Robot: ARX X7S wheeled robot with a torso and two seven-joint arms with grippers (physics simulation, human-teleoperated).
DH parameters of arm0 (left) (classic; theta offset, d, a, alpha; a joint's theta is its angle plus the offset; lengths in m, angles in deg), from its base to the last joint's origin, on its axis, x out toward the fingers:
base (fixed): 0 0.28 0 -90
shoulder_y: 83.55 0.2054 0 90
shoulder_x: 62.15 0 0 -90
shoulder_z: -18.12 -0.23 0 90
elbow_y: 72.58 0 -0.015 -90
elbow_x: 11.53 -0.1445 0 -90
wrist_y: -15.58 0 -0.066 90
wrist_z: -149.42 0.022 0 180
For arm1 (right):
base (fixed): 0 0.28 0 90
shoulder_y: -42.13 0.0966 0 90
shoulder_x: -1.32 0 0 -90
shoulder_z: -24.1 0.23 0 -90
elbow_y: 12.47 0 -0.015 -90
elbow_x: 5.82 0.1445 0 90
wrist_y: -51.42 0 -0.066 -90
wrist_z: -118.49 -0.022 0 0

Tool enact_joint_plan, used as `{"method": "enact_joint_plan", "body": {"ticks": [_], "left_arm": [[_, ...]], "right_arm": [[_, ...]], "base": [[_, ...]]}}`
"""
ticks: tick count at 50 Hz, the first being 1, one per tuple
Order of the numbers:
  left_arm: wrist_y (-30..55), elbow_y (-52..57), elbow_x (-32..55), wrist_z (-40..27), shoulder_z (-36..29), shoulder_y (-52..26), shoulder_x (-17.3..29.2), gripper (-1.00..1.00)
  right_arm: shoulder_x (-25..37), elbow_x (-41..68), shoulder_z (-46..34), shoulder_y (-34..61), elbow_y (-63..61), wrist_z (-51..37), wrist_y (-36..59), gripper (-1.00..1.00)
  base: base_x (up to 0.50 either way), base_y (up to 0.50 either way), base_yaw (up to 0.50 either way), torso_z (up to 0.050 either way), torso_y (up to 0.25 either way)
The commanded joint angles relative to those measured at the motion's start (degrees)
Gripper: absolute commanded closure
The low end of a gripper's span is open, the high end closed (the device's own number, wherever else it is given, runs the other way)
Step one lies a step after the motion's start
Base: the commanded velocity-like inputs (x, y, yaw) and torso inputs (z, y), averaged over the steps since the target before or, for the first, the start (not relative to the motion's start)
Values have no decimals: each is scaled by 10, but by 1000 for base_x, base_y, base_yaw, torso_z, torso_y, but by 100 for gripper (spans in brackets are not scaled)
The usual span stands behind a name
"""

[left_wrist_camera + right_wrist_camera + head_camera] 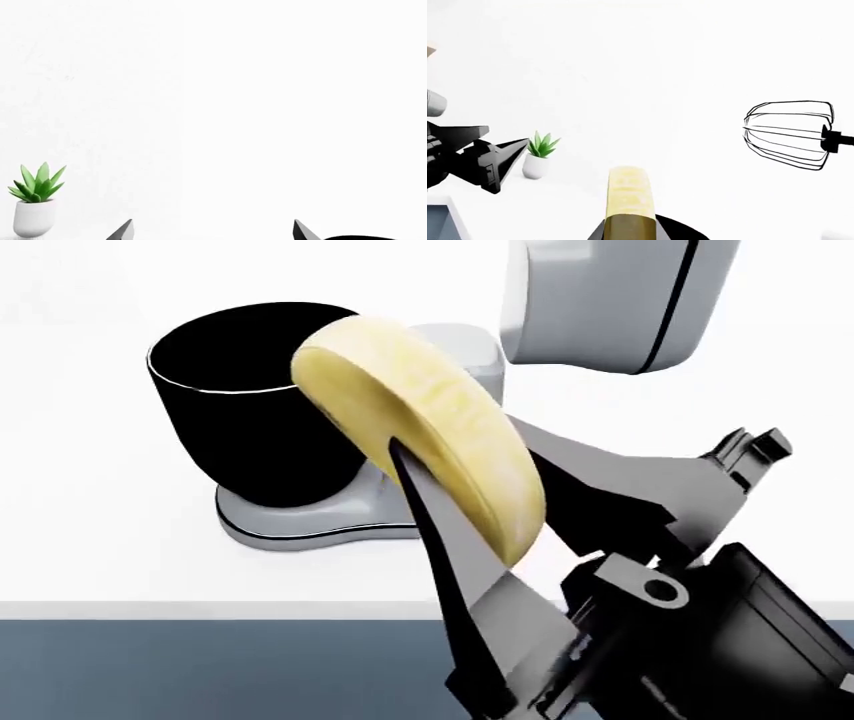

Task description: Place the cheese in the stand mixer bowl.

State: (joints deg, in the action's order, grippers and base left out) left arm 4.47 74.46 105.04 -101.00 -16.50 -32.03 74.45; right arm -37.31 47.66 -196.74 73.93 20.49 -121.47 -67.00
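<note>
Between my right fingers (pixel 447 490) I hold the cheese (pixel 420 425), near the stand mixer bowl (pixel 247 405). My left fingers (pixel 213 230) stand wide. If I release now, it may hit the rim and fall on the bench (pixel 94 530).

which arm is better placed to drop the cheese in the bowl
Right. The right gripper already clamps the cheese, raised beside the stand mixer bowl; the left gripper is open and empty.
</note>
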Motion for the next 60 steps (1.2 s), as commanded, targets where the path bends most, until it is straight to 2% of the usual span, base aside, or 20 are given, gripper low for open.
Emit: {"method": "enact_joint_plan", "body": {"ticks": [1, 31, 52, 60], "left_arm": [[5, 0, -4, 6, 4, 2, -5, -100], [19, -1, -19, 24, 18, 7, -19, -100], [25, -2, -29, 38, 25, 10, -26, -100], [28, -2, -35, 44, 28, 12, -31, -100]], "right_arm": [[-63, 49, -62, 47, 89, 8, -80, 100], [-210, 196, 14, -17, 280, 118, -118, 100], [-333, 258, 86, -60, 328, 47, -118, 100], [-368, 296, 111, -65, 363, 49, -113, 100]], "base": [[0, 0, 0, 0, 0], [0, 0, 0, 0, 0], [0, 0, 0, 0, 0], [0, 0, 0, 0, 0]]}}
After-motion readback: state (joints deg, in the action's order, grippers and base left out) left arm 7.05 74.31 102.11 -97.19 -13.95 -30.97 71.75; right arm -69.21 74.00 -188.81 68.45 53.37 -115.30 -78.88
